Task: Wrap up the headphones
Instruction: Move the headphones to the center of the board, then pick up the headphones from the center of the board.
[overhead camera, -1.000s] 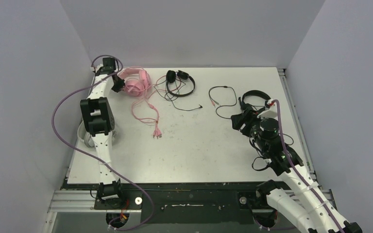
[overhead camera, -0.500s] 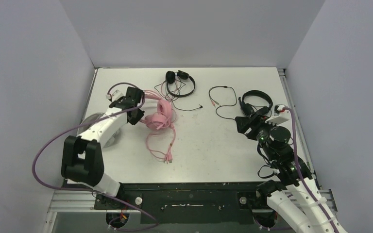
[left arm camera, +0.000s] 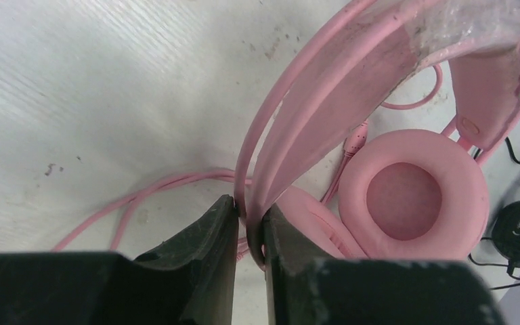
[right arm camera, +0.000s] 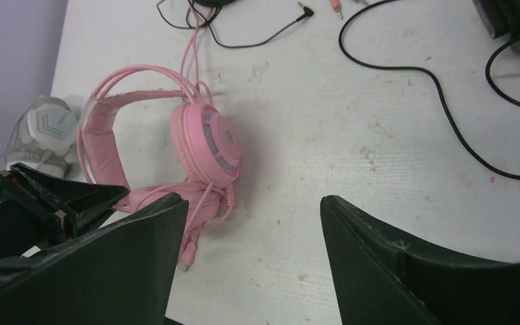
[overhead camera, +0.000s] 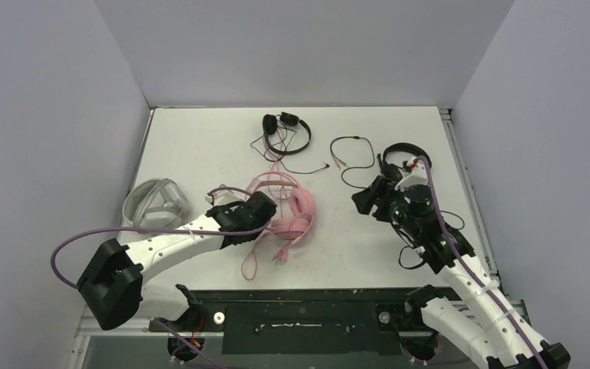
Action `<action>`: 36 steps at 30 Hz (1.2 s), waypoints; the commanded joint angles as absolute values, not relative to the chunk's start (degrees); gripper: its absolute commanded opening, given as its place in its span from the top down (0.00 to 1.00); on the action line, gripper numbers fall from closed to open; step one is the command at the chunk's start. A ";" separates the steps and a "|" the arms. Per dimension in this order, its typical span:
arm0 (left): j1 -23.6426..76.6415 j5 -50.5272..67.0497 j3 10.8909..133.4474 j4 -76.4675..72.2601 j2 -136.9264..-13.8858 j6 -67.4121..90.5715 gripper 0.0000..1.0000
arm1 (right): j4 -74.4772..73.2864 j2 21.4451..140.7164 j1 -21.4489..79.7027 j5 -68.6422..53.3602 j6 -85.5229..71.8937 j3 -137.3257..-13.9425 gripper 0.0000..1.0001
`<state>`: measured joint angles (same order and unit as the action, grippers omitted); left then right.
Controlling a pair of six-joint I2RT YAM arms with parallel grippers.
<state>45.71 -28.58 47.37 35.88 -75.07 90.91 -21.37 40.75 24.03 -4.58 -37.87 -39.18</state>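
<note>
The pink headphones (overhead camera: 292, 209) lie at the near middle of the table. My left gripper (overhead camera: 265, 214) is shut on their thin pink headband wires (left arm camera: 257, 156). In the left wrist view my left gripper (left arm camera: 249, 206) pinches those wires, and an ear cup (left arm camera: 406, 193) lies just beyond. The pink cable (overhead camera: 255, 260) trails loose toward the near edge. My right gripper (overhead camera: 365, 198) hovers to the right of them, apart and open. In the right wrist view my right gripper (right arm camera: 250, 200) has bare table between its fingers, and the pink headphones (right arm camera: 206, 142) lie to its left.
A bulky white-grey headset (overhead camera: 154, 201) lies at the left edge. A thin black headset (overhead camera: 286, 127) sits at the back centre with its cord tangled. Another black headset (overhead camera: 403, 157) lies behind my right arm, its black cord (overhead camera: 353, 150) looping leftward.
My left arm has dragged the pink headphones from the far left corner to the near middle. My right gripper has turned slightly almost in place and opened a little wider.
</note>
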 commanded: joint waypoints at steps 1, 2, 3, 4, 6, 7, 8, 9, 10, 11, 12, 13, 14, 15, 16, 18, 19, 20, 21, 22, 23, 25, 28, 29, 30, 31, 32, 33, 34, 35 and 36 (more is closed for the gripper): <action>51.44 -33.89 50.45 30.79 -77.57 96.88 0.76 | -18.78 45.62 24.03 -9.18 -35.21 -40.53 0.25; 51.50 -34.23 51.90 32.78 -78.50 95.25 0.72 | -18.77 46.18 24.10 -9.29 -34.94 -40.55 0.24; 51.38 -34.50 53.00 34.24 -78.95 93.16 0.66 | -18.71 46.56 24.23 -9.39 -34.72 -40.52 0.22; 50.68 -34.24 53.68 34.13 -79.01 88.64 0.61 | -18.81 46.72 24.24 -9.40 -34.50 -40.52 0.21; 49.11 -33.51 55.34 36.51 -78.81 81.23 0.48 | -19.04 46.57 24.26 -9.01 -34.10 -40.29 0.18; 48.48 -33.45 56.28 38.18 -78.57 77.87 0.39 | -19.07 46.35 24.22 -8.81 -33.87 -40.19 0.17; 47.80 -33.13 57.04 39.65 -78.27 74.49 0.30 | -19.15 46.21 24.23 -8.60 -33.75 -40.05 0.16; 46.71 -32.38 57.74 41.41 -77.73 70.15 0.20 | -19.11 46.07 24.24 -8.35 -33.55 -39.95 0.15; 45.28 -30.95 58.00 41.91 -76.94 67.88 0.12 | -19.01 46.06 24.27 -8.20 -33.47 -39.91 0.14; 43.05 -29.02 57.27 41.18 -75.43 62.08 0.06 | -18.89 46.10 24.23 -8.09 -33.42 -39.90 0.14; 40.20 -26.20 56.33 40.14 -74.13 57.78 0.03 | -18.80 46.25 24.33 -8.09 -33.47 -39.90 0.14; 36.98 -23.52 55.47 39.40 -72.88 54.42 0.03 | -18.61 46.50 24.30 -8.09 -33.48 -39.98 0.13; 33.55 -20.32 54.54 38.18 -71.73 50.11 0.03 | -18.30 46.76 24.27 -8.32 -33.58 -39.99 0.13; 29.24 -17.15 54.00 37.03 -70.60 46.59 0.03 | -17.99 47.10 24.39 -8.54 -33.57 -40.07 0.13; 26.46 -13.86 53.68 35.70 -69.71 43.36 0.03 | -17.86 47.49 24.49 -8.65 -33.68 -40.28 0.13; 22.40 -8.10 53.03 32.43 -68.30 35.87 0.03 | -17.46 48.25 24.77 -8.79 -33.74 -40.62 0.12; 20.89 -5.42 53.29 31.11 -67.98 32.15 0.03 | -17.37 48.52 24.88 -8.68 -33.72 -40.79 0.12; 20.07 -3.91 53.78 29.99 -67.73 29.07 0.03 | -17.35 48.66 25.09 -8.51 -33.75 -40.93 0.12; 19.82 -4.25 54.60 29.89 -67.68 27.55 0.03 | -17.21 48.81 25.23 -8.33 -33.75 -41.12 0.12; 19.78 -4.19 55.54 29.85 -67.80 26.13 0.03 | -17.22 48.94 25.30 -8.20 -33.72 -41.32 0.12; 19.88 -3.49 56.01 29.69 -67.92 24.85 0.03 | -17.36 49.07 25.39 -8.11 -33.60 -41.65 0.12; 19.78 1.79 55.77 29.06 -68.56 18.95 0.03 | -17.56 49.13 25.48 -7.81 -33.49 -42.19 0.12; 19.52 5.24 57.66 31.56 -74.26 14.81 0.03 | -17.53 48.98 25.45 -7.56 -33.40 -42.44 0.12; 19.51 6.06 58.49 32.23 -76.29 13.42 0.03 | -17.40 48.96 25.42 -7.56 -33.40 -42.45 0.12; 19.57 6.40 59.21 32.85 -78.26 12.16 0.03 | -17.34 48.96 25.42 -7.68 -33.44 -42.52 0.12; 19.56 7.15 59.64 32.94 -79.74 11.00 0.03 | -17.39 48.96 25.52 -7.79 -33.45 -42.60 0.12; 19.56 7.71 59.83 32.43 -80.73 9.78 0.03 | -17.57 48.96 25.65 -7.84 -33.40 -42.77 0.12; 19.56 8.23 59.89 31.09 -81.51 8.81 0.03 | -17.72 48.91 25.74 -7.89 -33.33 -42.93 0.12; 19.56 8.69 60.24 30.09 -82.39 7.96 0.03 | -17.87 48.87 25.75 -7.91 -33.27 -43.04 0.12; 19.52 8.59 60.95 29.52 -83.53 7.23 0.03 | -18.02 48.73 25.84 -7.91 -33.23 -43.13 0.12; 19.56 8.42 61.87 29.21 -85.01 6.45 0.03 | -18.02 48.62 25.91 -7.95 -33.16 -43.27 0.12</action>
<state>19.86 5.06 57.58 32.67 -82.15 13.41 -19.79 49.28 25.26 -8.38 -33.98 -40.29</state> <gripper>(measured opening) 0.973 0.882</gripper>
